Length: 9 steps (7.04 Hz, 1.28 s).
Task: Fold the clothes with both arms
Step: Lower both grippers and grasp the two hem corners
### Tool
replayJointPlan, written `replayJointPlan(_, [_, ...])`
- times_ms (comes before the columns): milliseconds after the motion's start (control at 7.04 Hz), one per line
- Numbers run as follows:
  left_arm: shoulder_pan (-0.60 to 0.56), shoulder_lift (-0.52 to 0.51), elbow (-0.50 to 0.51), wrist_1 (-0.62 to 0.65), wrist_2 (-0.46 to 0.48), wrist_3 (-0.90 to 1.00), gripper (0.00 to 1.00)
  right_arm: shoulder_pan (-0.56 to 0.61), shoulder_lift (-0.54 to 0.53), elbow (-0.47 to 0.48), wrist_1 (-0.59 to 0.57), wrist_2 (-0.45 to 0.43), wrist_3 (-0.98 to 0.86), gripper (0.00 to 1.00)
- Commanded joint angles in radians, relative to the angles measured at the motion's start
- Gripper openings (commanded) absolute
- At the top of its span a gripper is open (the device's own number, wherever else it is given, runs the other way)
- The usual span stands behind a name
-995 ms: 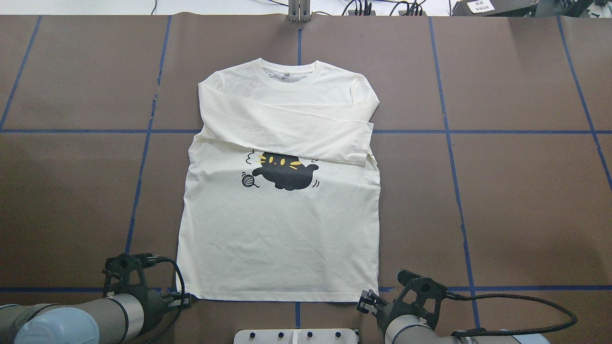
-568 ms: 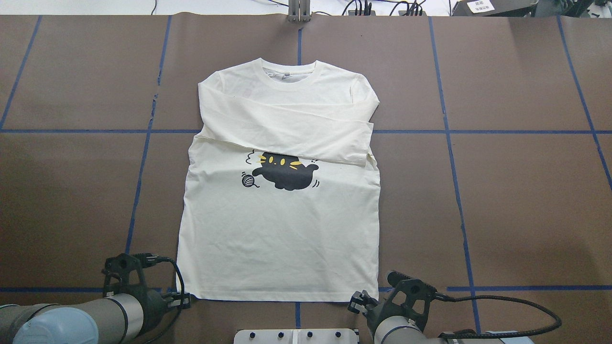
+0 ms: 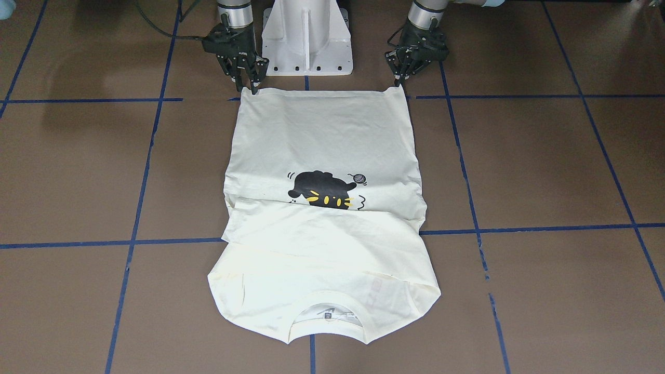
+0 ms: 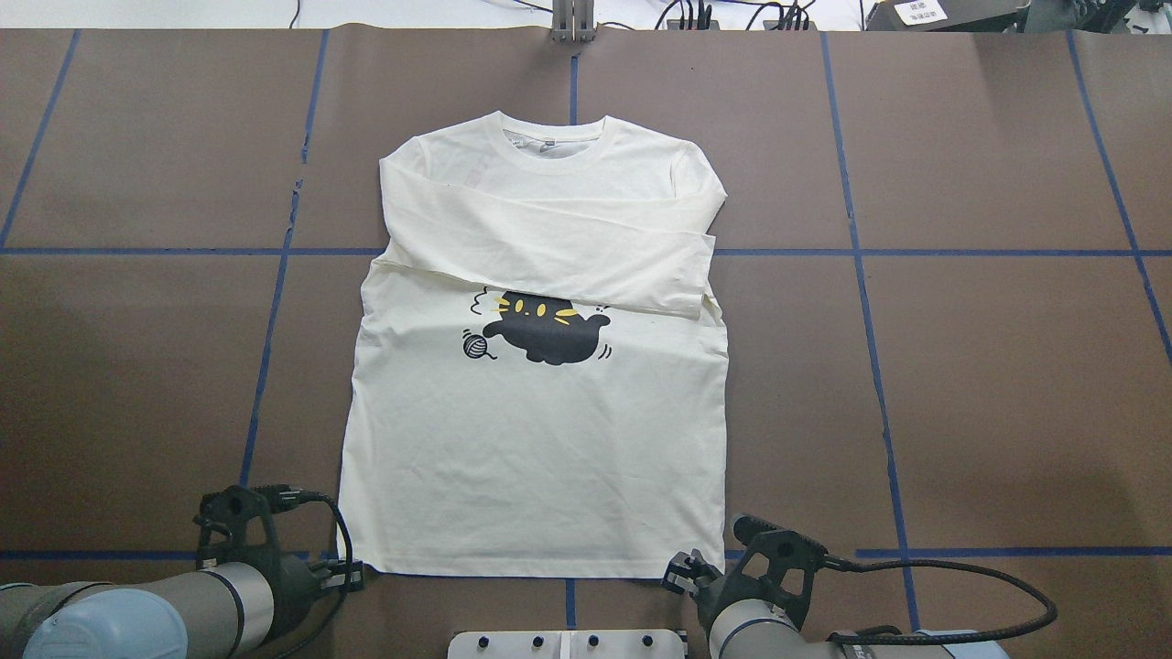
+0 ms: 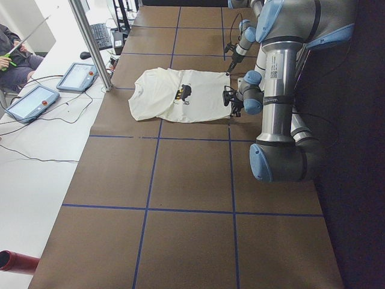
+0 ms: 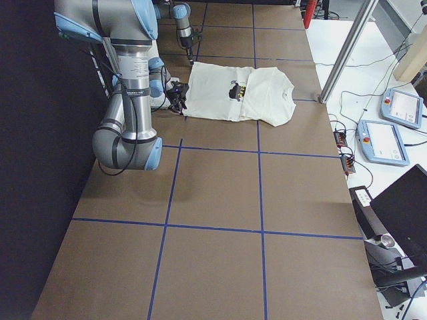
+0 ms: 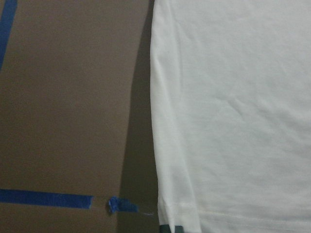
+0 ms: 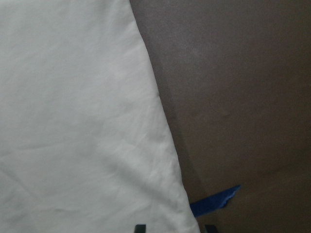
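Front view: I see left tool (image 3: 399,83) pinched on the shirt (image 3: 322,135) hem corner. I also see right tool (image 3: 253,85) fingers (image 8: 140,228) parted astride the other corner. Bare surface (image 4: 1007,384) stretches to both side edges.

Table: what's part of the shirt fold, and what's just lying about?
Job: T-shirt; left gripper and right gripper, one at each hem corner.
Lying about: white base, blue tape lines; on the bench beside the table, control tablets and keyboard.
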State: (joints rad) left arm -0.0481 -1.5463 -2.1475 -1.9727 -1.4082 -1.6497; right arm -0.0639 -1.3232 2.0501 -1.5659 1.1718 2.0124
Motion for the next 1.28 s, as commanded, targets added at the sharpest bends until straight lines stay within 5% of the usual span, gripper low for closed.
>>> replayJointPlan(0, [-0.001,0.000,0.000,0.000,0.000,0.001,0.00,0.006,-0.001,-0.002,0.000,0.000,-0.001,0.39])
replayJointPlan(142, [-0.001,0.000,-0.002,0.000,0.000,0.001,0.00,0.007,0.001,-0.002,-0.002,0.000,-0.001,0.10])
replayJointPlan(284, [-0.001,0.000,-0.003,0.000,0.000,0.001,0.00,0.009,-0.001,-0.002,-0.005,0.000,-0.001,0.00])
replayJointPlan(710, [-0.013,0.011,-0.062,0.006,-0.002,0.008,0.00,0.051,-0.008,0.046,-0.016,0.015,-0.015,0.00])
replayJointPlan(1137, [-0.045,-0.069,-0.464,0.439,-0.216,0.059,0.00,0.040,-0.002,0.487,-0.419,0.126,-0.058,0.00])
